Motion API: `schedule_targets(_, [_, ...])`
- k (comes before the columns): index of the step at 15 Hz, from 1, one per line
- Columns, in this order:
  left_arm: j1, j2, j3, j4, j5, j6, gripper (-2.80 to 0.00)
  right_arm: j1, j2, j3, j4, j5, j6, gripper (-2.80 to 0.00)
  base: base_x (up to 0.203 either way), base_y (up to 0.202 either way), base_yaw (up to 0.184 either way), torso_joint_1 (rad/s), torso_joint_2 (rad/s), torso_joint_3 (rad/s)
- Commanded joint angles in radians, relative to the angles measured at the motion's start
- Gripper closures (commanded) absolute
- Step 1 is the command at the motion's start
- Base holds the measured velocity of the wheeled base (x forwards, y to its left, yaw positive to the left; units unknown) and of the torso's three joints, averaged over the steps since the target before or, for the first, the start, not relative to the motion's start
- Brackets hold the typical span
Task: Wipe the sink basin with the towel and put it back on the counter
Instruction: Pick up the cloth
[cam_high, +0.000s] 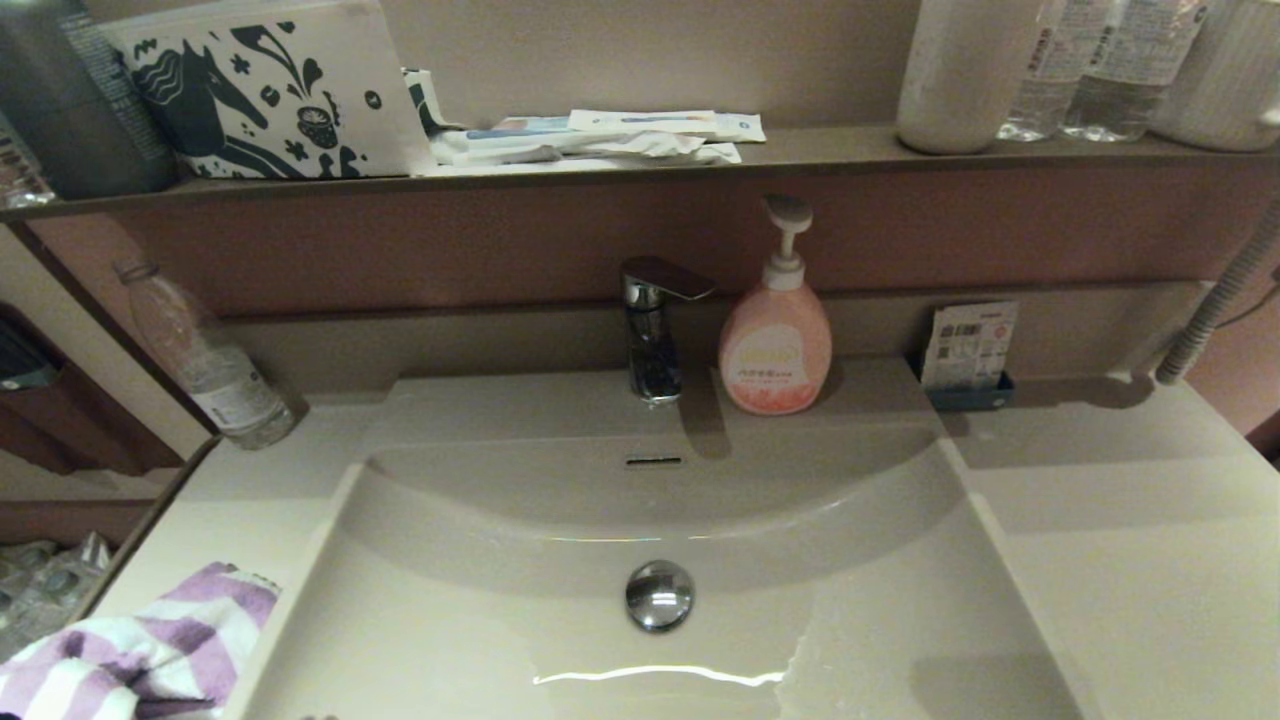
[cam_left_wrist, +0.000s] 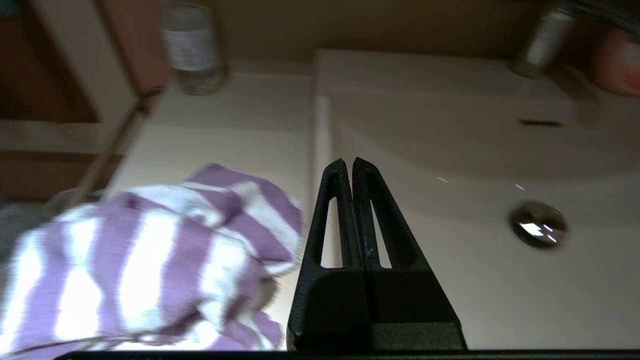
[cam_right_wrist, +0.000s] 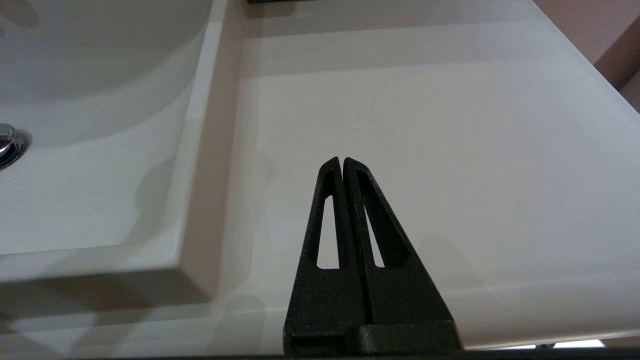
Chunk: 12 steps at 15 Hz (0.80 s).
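Note:
The purple-and-white striped towel (cam_high: 140, 650) lies bunched on the counter (cam_high: 230, 500) at the near left of the sink basin (cam_high: 560, 640). The basin shows its slot overflow (cam_high: 653, 461) and chrome drain plug (cam_high: 659, 595). Neither arm shows in the head view. In the left wrist view my left gripper (cam_left_wrist: 348, 162) is shut and empty, hovering over the basin's left rim with the towel (cam_left_wrist: 150, 270) just beside it, not touching. In the right wrist view my right gripper (cam_right_wrist: 342, 161) is shut and empty above the counter (cam_right_wrist: 425, 125) right of the basin (cam_right_wrist: 75, 150).
A chrome faucet (cam_high: 650, 330) and a pink soap pump bottle (cam_high: 776, 335) stand behind the basin. A clear plastic bottle (cam_high: 205, 360) leans at the back left of the counter. A small card holder (cam_high: 968, 355) sits at the back right. The brown ledge (cam_high: 600, 165) carries packets, bottles and a horse-print pouch.

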Motion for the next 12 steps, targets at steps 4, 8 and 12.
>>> schedule_targets(4, [0.005, 0.215, -0.178, 0.323, 0.233, 0.020, 0.00, 0.000, 0.001, 0.000, 0.000, 0.000, 0.000, 0.00, 0.000, 0.000, 0.000, 0.000, 0.00, 0.000])
schedule_targets(8, [0.028, 0.228, -0.247, 0.580, 0.281, 0.024, 0.00, 0.000, 0.001, 0.000, 0.000, 0.000, 0.000, 0.00, 0.000, 0.000, 0.000, 0.000, 0.00, 0.000])
schedule_targets(12, [0.026, 0.332, -0.248, 0.602, 0.280, 0.027, 0.00, 0.000, 0.001, 0.000, 0.000, 0.000, 0.000, 0.00, 0.000, 0.000, 0.000, 0.000, 0.00, 0.000])
